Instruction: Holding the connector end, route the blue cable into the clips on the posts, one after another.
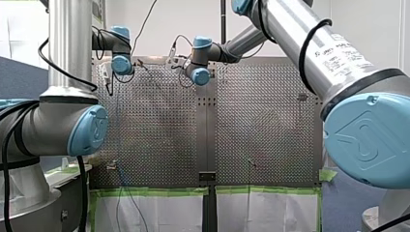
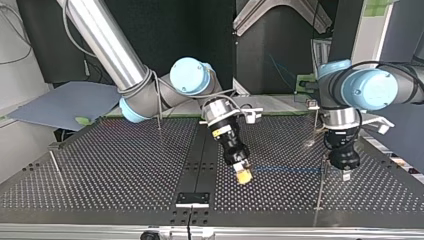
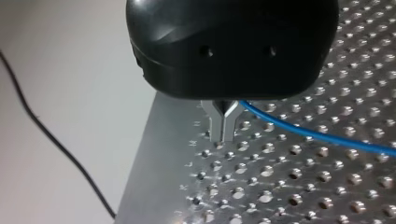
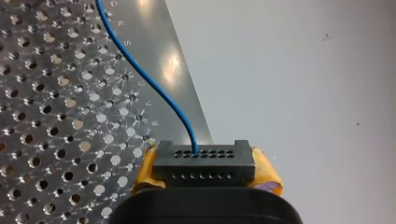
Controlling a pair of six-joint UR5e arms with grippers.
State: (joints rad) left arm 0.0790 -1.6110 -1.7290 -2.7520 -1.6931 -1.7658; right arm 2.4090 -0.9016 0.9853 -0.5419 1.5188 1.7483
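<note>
Right tool (image 4: 205,173) clamps the connector (image 4: 204,158); left tool (image 3: 224,128) closed beside blue cable (image 3: 317,135) over perforated table (image 3: 289,186)

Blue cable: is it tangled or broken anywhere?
Nothing stands out. The blue cable leaves the black connector in one smooth curve, with no knot or kink showing. The connector sits straight between my right gripper's yellow pads. In the top view the cable stretches across to my left gripper.
</note>
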